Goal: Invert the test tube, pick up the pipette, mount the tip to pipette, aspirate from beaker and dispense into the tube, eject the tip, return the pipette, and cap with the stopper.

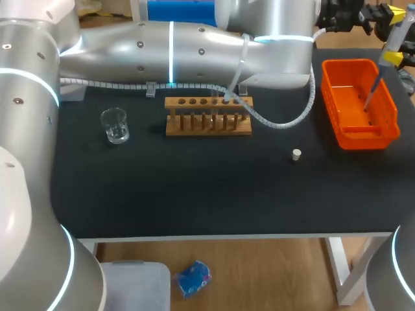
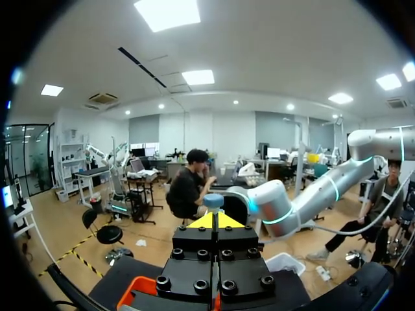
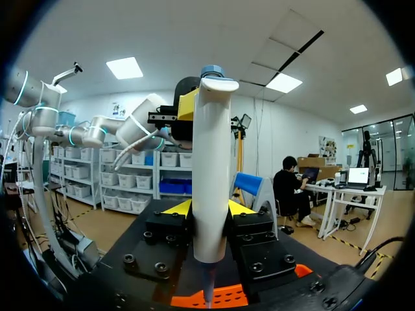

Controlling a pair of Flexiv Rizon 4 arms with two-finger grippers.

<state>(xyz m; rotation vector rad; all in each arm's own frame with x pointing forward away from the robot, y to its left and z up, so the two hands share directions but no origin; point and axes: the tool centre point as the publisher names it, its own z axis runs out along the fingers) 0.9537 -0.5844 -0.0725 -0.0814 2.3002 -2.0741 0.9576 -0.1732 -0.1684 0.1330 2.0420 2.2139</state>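
My right gripper [image 3: 211, 210] is shut on the white pipette [image 3: 211, 162], holding it upright over the orange bin [image 1: 389, 129] at the table's back right. The pipette [image 1: 393, 40] has its thin tip [image 1: 371, 97] pointing down into the bin. My left arm reaches across the back of the table, and its shut gripper [image 2: 214, 220] sits right at the pipette's blue top button [image 2: 213, 199]. A clear test tube [image 1: 227, 97] stands in the wooden rack [image 1: 207, 123]. The glass beaker [image 1: 115, 125] is at the left. The small white stopper [image 1: 296, 154] lies on the mat.
The black mat [image 1: 194, 188] covers the table. My left arm [image 1: 194, 45] and its cable run above the rack along the back. The bin stands close to the table's right edge.
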